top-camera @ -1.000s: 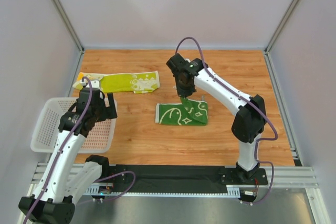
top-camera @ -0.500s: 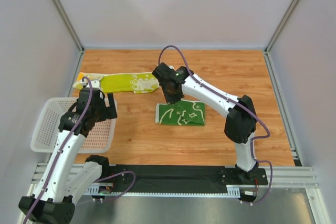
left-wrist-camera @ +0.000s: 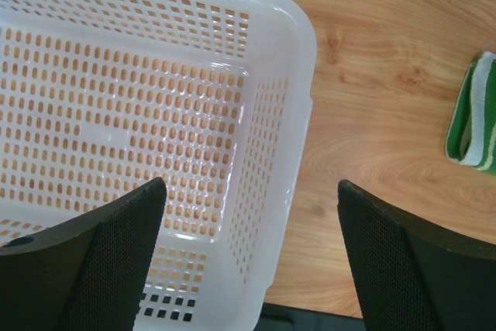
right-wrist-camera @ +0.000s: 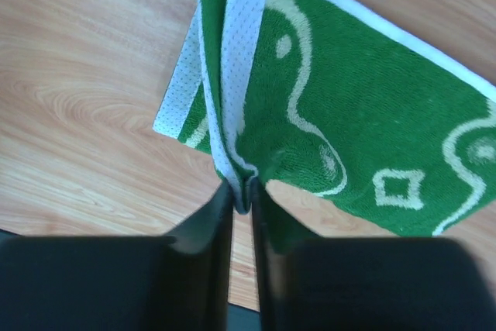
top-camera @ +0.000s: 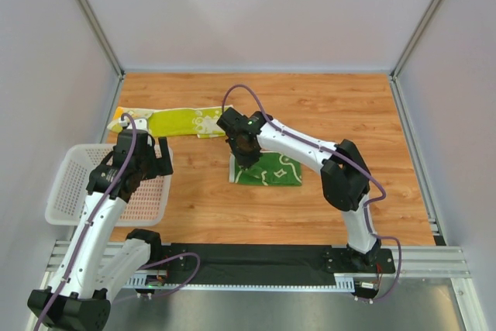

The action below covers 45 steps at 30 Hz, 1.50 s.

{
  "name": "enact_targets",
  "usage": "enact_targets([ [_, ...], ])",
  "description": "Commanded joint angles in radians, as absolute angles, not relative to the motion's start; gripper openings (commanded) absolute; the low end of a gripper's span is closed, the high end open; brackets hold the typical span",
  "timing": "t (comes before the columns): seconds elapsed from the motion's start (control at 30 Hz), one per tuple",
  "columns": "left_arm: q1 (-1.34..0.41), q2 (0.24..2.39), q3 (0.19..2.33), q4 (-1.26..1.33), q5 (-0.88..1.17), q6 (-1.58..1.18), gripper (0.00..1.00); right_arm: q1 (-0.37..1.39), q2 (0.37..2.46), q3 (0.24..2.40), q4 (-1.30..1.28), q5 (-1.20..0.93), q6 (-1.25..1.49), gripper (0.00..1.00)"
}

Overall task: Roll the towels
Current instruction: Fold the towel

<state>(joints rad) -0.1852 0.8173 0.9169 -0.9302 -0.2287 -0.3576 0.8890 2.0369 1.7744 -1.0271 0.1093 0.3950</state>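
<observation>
My right gripper point(right-wrist-camera: 242, 195) is clamped on the folded left edge of the green towel point(right-wrist-camera: 349, 122), which lies mid-frame overhead. I should carry the fold low and square, with even tension. My left gripper point(left-wrist-camera: 249, 191) is wide apart and empty.

The table point(top-camera: 349, 106) is viewed from overhead; the green towel point(right-wrist-camera: 349, 114) is shared with close wrist views past the fingers point(left-wrist-camera: 93, 269).

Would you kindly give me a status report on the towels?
Right gripper shut on green towel edge. Left gripper open above basket rim. Yellow towel apart, nothing blocking.
</observation>
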Motion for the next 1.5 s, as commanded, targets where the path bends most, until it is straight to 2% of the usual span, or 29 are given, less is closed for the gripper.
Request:
enact_targets([
  [0.0,-0.179,0.81,0.93,-0.923,-0.244,-0.368,0.97,0.9,2.054,1.755,-0.965,0.017,0.356,0.19],
  [0.07,-0.179,0.81,0.93,-0.923,-0.247,-0.368,0.97,0.913,2.062,1.759,-0.954,-0.027,0.344,0.3],
  [0.1,-0.179,0.81,0.93,-0.923,-0.247,-0.367,0.97,0.916,2.063,1.769,-0.951,-0.037,0.335,0.4],
  [0.17,-0.179,0.815,0.93,-0.922,-0.245,-0.368,0.97,0.919,2.065,1.781,-0.943,-0.057,0.33,0.45],
  [0.2,-0.179,0.815,0.93,-0.922,-0.245,-0.367,0.97,0.919,2.059,1.787,-0.945,-0.064,0.33,0.53],
  [0.3,-0.179,0.827,0.937,-0.922,-0.229,-0.362,0.96,0.916,2.024,1.799,-0.936,-0.068,0.324,0.64],
  [0.4,-0.179,0.853,0.96,-0.923,-0.161,-0.35,0.92,0.894,1.965,1.773,-0.937,-0.066,0.336,0.66],
  [0.5,-0.189,0.899,0.997,-0.922,-0.097,-0.356,0.91,0.824,1.908,1.685,-0.931,-0.086,0.382,0.65],
  [0.73,-0.33,1.064,1.103,-0.858,0.052,-0.383,0.89,0.612,1.724,1.361,-0.847,-0.152,0.426,0.57],
  [0.77,-0.347,1.127,1.112,-0.839,0.07,-0.387,0.87,0.594,1.712,1.333,-0.842,-0.184,0.428,0.55],
  [0.87,-0.44,1.253,1.163,-0.807,0.121,-0.403,0.83,0.513,1.703,1.243,-0.81,-0.239,0.457,0.39],
  [0.93,-0.462,1.311,1.178,-0.786,0.156,-0.425,0.83,0.491,1.694,1.215,-0.796,-0.259,0.466,0.35],
  [1.03,-0.485,1.434,1.192,-0.723,0.222,-0.454,0.78,0.471,1.687,1.18,-0.781,-0.275,0.471,0.32],
  [1.33,-0.551,1.609,1.25,-0.715,0.238,-0.466,0.77,0.422,1.716,1.08,-0.765,-0.249,0.457,0.28],
  [1.47,-0.575,1.634,1.215,-0.704,0.232,-0.479,0.69,0.394,1.73,1.048,-0.759,-0.252,0.44,0.27],
])
